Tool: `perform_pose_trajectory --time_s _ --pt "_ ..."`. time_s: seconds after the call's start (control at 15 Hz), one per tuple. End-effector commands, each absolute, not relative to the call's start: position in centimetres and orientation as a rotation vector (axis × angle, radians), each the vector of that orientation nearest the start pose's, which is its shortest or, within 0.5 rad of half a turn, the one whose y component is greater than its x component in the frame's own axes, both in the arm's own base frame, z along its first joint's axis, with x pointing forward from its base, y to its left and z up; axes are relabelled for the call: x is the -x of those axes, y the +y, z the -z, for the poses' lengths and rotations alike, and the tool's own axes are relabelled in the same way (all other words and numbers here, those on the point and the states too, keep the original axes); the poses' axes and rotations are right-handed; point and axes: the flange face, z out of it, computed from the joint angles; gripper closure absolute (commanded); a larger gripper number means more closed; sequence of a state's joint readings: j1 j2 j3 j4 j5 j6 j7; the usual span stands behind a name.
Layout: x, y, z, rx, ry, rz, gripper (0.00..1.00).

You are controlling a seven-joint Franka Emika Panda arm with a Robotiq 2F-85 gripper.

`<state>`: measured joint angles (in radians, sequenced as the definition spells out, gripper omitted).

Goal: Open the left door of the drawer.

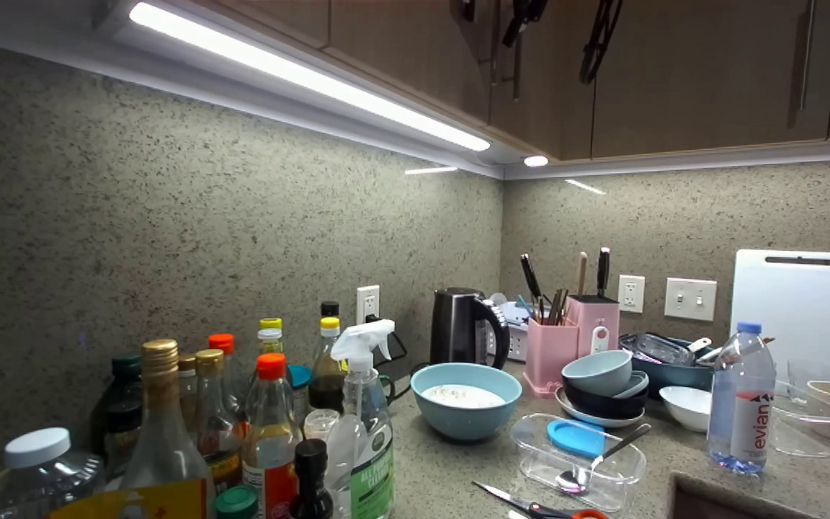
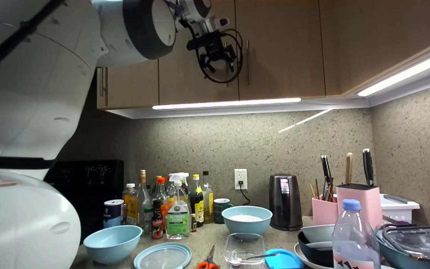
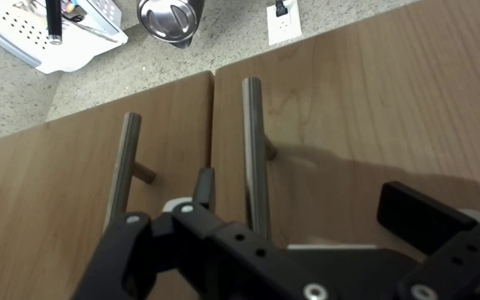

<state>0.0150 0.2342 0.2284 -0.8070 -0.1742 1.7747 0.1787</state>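
The left door point(image 2: 194, 84) of the drawer, a brown wooden wall cabinet, is shut. It fills the right part of the wrist view point(image 3: 369, 104) and also shows in an exterior view point(image 1: 408, 65). Its slim vertical metal handle point(image 3: 253, 146) passes between my fingers in the wrist view, nearer the left finger. My gripper point(image 3: 302, 200) is open, with no grip on the handle. In an exterior view, my gripper point(image 2: 221, 67) is in front of this handle. How deep the fingers reach around the bar I cannot tell. The handle's lower part in the wrist view is hidden by the gripper.
The matching right door point(image 2: 280, 48) has its own handle point(image 3: 123, 166) close beside the left finger. A light strip point(image 2: 226, 104) runs under the cabinet. Below, the counter holds bottles, a blue bowl point(image 2: 246, 220), a kettle point(image 2: 286, 201) and a pink knife block point(image 2: 358, 201).
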Motion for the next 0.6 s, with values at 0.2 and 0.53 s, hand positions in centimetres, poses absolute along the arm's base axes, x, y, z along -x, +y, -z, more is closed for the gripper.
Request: perform_pose_trajectory --time_s 0.2,0.53 --pt "-58.0 8.5 -86.5 2.807 -0.158 1.051 0.47" --pt "-57.9 7.7 -86.8 2.804 -0.146 1.060 0.78"
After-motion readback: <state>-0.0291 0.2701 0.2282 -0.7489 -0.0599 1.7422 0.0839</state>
